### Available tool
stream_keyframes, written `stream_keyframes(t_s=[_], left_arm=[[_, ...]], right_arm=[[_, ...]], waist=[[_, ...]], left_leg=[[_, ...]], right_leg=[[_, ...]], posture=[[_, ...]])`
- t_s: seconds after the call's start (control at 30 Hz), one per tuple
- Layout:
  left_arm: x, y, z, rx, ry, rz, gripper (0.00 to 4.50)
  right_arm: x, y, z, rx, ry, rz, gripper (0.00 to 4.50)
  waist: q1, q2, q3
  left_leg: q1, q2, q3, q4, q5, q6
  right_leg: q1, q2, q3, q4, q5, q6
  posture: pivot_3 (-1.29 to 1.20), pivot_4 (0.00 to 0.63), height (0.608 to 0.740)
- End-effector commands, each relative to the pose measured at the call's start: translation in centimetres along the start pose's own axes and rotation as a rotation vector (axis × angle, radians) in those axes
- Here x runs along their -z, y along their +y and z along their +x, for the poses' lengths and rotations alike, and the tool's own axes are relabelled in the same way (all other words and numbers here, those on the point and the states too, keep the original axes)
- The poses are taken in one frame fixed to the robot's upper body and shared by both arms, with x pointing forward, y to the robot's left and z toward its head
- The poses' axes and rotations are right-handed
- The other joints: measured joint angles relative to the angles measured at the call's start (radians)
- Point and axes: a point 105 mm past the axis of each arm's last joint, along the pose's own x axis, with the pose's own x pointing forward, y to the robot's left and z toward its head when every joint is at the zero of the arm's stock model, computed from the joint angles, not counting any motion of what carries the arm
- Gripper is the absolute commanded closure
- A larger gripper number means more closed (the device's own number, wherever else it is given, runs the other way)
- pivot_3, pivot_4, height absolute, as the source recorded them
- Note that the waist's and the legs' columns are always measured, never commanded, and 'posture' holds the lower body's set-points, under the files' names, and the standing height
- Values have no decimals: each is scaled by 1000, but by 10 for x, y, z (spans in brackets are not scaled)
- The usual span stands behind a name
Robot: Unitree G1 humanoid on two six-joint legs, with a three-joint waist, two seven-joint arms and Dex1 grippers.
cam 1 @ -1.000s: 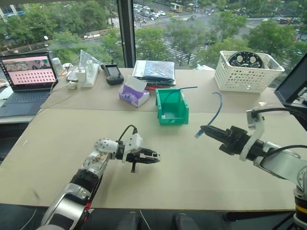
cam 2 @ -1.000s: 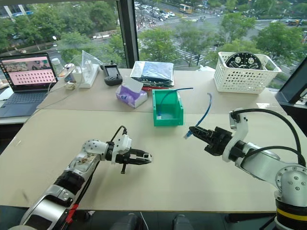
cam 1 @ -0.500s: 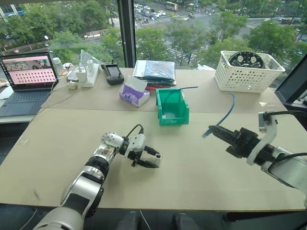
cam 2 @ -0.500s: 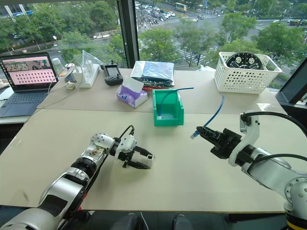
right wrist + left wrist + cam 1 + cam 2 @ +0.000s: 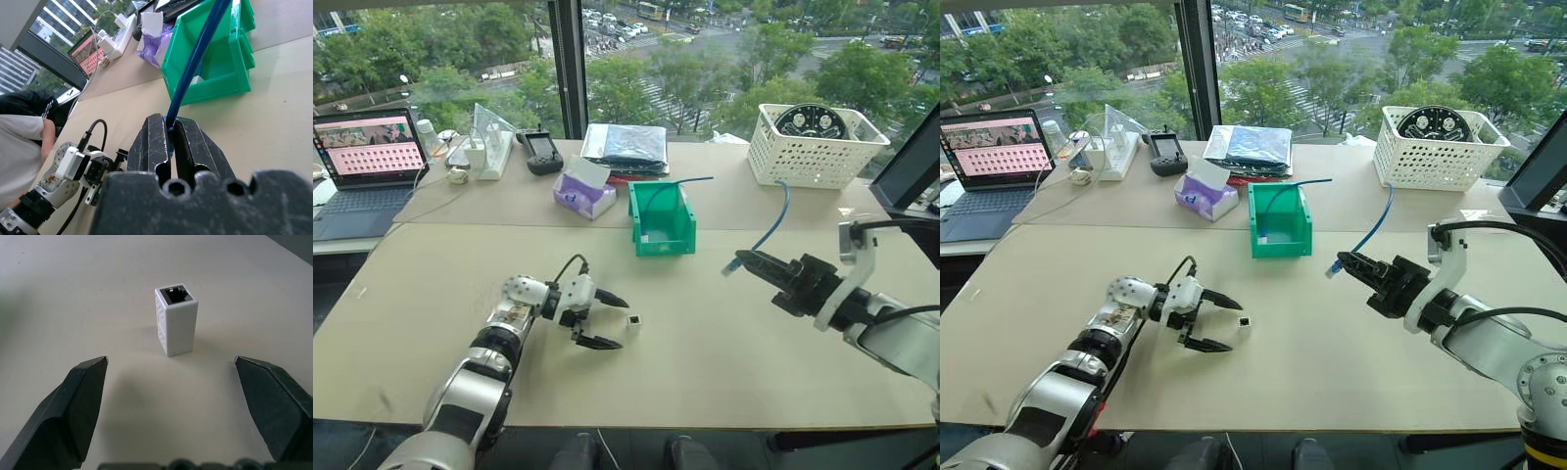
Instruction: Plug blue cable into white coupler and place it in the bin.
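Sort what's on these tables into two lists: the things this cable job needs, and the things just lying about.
For the job:
- blue cable, pinched in the right gripper
- white coupler, standing upright on the table, just off the open left gripper
- green bin

Lying about:
- laptop
- white lattice basket
- purple tissue pack
- black handheld controller

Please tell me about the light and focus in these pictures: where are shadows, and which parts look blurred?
Left wrist view: the white coupler is sharp and casts a faint, soft shadow on the table; the near black fingers look soft. Right wrist view: the right end effector holding the blue cable is close and blurred. Left eye view: even daylight comes through the window.
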Motion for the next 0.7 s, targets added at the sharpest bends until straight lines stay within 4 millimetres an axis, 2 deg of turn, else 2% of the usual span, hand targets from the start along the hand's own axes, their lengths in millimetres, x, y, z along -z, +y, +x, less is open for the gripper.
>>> stream_keyframes(t_s=[0.03, 0.1, 0.17, 0.23, 0.33, 0.53, 0.7], left_arm=[[13, -9, -33, -109, 21, -90, 30], [15, -21, -46, -163, -6, -156, 30], [13, -46, -55, -233, -63, -263, 30], [-2, -71, -48, -338, -144, -379, 30], [-23, -88, -38, -466, -200, -508, 30], [-47, -100, -27, -657, -169, -609, 30], [-51, -84, -24, -872, -29, -587, 30]], right_arm=[[-7, 7, 1, -39, -12, -27, 4500], [-7, 6, 3, -46, -3, -26, 4500], [-6, 4, 6, -57, 10, -21, 4500], [-5, 2, 11, -75, 29, -16, 4500], [-4, 4, 18, -103, 52, -17, 4500], [-2, 6, 29, -141, 84, -12, 4500], [3, 9, 39, -181, 128, -3, 4500]], waist=[[-8, 0, 0], [-14, 0, 0], [-29, 1, -1], [-38, 3, -2], [-27, 4, -2], [10, 3, -2], [13, 3, -2]], left_leg=[[1, 0, 0, -1, 0, 0], [2, 1, 0, -1, 0, 0], [3, 2, 1, -3, 0, 0], [5, 3, 1, -5, -1, 1], [5, 3, 2, -8, -2, 1], [4, 2, 2, -6, 1, -1], [4, 0, 4, -6, 2, 0]], right_leg=[[1, 0, 0, 0, 0, 0], [1, 0, 0, 0, 0, -1], [0, 0, 2, 0, 0, -1], [0, -2, 3, 0, 0, -1], [0, -6, 5, -1, -1, 0], [1, -4, 1, -1, -8, -2], [1, -3, 1, -1, -5, -1]], posture=[[0, 150, 740], [0, 150, 740], [0, 150, 740], [0, 150, 740], [0, 150, 740], [0, 150, 740], [0, 150, 740]])
